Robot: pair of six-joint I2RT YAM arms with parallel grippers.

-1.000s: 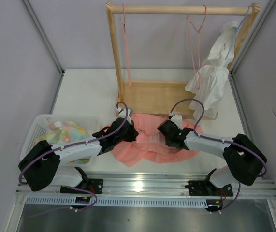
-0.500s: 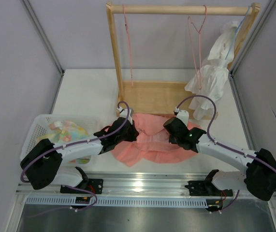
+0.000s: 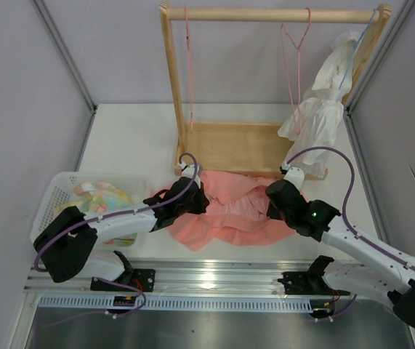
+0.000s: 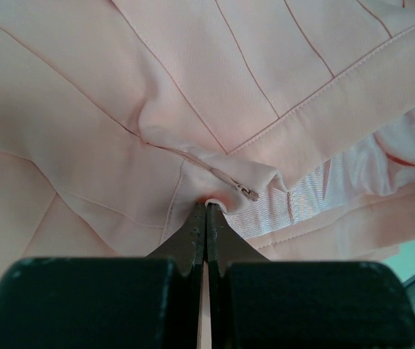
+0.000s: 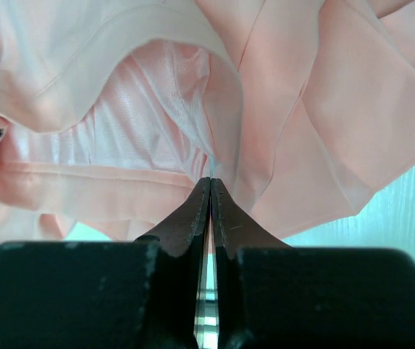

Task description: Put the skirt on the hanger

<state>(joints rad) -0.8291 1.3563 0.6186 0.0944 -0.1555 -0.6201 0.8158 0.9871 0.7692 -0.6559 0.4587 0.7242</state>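
A salmon-pink pleated skirt [image 3: 229,211] lies bunched on the white counter [image 3: 131,138], just in front of the base of a wooden clothes rack [image 3: 169,87], as two robot arms grip it from either side. The left hand [image 4: 206,209] is pinched tight on the waistband beside the zip pull, its two fingers pressed together with fabric gathered at their tips. The right hand [image 5: 211,183] is likewise closed to a thin slit, nipping a fold where the shiny lining meets the outer pleats on the skirt's right side. Overhead, the hanger [image 3: 295,54], a thin pink wire one, dangles bare from the right part of the rack's rail, well apart from the skirt below. A second pink hanger [image 3: 190,73] hangs near the left post. A white garment [image 3: 316,120] drapes from the rail's far right end. At the counter's left edge, a white basket [image 3: 54,190] holds a pastel patterned cloth [image 3: 102,198].
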